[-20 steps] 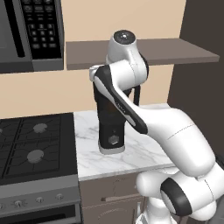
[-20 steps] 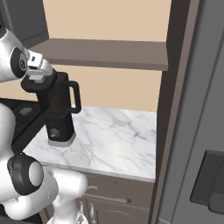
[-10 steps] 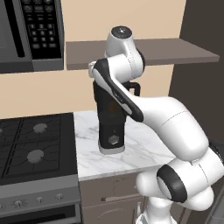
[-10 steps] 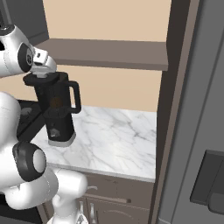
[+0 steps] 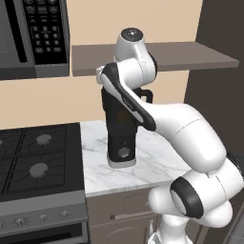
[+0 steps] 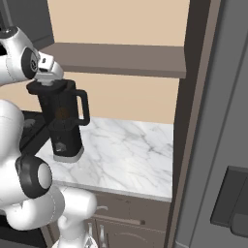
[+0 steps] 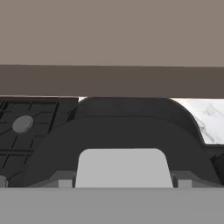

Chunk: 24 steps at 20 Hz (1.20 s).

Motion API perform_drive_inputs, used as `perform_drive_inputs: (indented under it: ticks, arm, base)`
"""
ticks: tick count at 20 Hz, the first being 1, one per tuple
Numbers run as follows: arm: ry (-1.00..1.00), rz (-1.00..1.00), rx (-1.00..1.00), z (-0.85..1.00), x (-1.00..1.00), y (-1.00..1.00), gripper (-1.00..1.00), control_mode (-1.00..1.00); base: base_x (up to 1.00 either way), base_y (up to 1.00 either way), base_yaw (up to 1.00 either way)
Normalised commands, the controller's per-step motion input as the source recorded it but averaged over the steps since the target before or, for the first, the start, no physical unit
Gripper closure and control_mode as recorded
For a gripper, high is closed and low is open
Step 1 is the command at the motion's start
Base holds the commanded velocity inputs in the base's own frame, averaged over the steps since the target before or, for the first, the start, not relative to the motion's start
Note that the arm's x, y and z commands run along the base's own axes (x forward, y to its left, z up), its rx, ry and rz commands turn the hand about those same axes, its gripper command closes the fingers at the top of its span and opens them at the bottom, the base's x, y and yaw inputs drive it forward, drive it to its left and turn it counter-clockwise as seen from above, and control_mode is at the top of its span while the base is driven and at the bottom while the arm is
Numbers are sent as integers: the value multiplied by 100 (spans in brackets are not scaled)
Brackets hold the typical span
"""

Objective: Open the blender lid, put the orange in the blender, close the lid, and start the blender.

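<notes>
At blender lid plug: gripper

matt black plastic blender, smooth grey-veined white marble counter, matt brown wooden shelf

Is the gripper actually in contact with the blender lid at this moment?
Cannot tell. In the right base view the gripper sits right at the blender lid, but no gap or contact is plain; in the hand view the lid's grey plug looms close.

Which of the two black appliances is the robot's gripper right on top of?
The blender standing on the marble counter, its lid right under the hand; the microwave hangs apart above the stove.
</notes>
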Motion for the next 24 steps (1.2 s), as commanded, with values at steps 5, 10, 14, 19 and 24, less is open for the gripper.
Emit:
perform_drive_inputs:
  ticks: [5, 10, 14, 19, 24]
  arm:
    - [-1, 0, 0, 0, 27, -8, 100, -100]
    - [0, 0, 0, 0, 19, -2, 100, -100]
    - [0, 0, 0, 2, 9, 0, 100, -100]
    - [-2, 0, 0, 8, 14, -2, 100, -100]
    - [-6, 0, 0, 15, 13, -4, 100, -100]
  base:
    - [0, 0, 0]
    - [0, 0, 0]
    - [0, 0, 0]
    - [0, 0, 0]
    - [0, 0, 0]
